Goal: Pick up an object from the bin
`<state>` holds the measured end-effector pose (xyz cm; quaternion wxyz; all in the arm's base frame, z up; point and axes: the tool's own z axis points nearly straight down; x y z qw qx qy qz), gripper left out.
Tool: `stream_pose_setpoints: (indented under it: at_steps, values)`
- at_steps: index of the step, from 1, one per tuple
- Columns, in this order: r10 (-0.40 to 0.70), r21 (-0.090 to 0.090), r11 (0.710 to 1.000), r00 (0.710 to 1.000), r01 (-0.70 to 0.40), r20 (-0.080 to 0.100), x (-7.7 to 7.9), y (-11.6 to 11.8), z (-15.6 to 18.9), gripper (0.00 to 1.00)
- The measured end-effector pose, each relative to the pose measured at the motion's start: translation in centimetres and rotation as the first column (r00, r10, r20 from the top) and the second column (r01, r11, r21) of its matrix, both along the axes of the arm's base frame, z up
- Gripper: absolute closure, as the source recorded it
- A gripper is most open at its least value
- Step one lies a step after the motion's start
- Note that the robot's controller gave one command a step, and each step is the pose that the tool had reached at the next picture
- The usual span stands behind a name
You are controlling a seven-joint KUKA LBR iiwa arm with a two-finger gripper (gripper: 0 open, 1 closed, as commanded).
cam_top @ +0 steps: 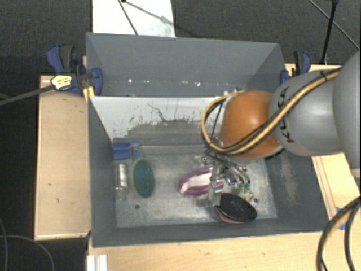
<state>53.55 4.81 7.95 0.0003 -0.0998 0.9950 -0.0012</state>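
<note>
Purple-and-white curved thing [194, 183] sits right up against the fingers [216, 180], dark oval disc [237, 209] just beside them. Honestly can't tell if they're open or closed.

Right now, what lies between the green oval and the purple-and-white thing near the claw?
Nothing. In the camera view, only grey bin floor separates the green oval from the purple-and-white thing.

Grey bin [169, 213] is holding a blue block [121, 149] far left, clear vial [121, 176] and green oval [143, 178] lying just nearer, purple-white piece [193, 183] sitting mid-floor, black disc [238, 209] near right
</note>
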Motion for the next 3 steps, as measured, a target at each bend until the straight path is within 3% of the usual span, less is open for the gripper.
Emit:
stream_pose_setpoints:
  at_steps: [1, 2, 3]
  values:
    - [-0.002, 0.003, 1.0, 1.0, 0.002, -0.001, 0.0, 0.4, -0.1, 1.0]
    - [0.024, 0.004, 1.0, 1.0, -0.024, 0.008, -0.1, 1.5, 10.0, 1.0]
    - [0.017, 0.004, 1.0, 1.0, -0.017, 0.01, -1.7, 2.3, 22.6, 1.0]
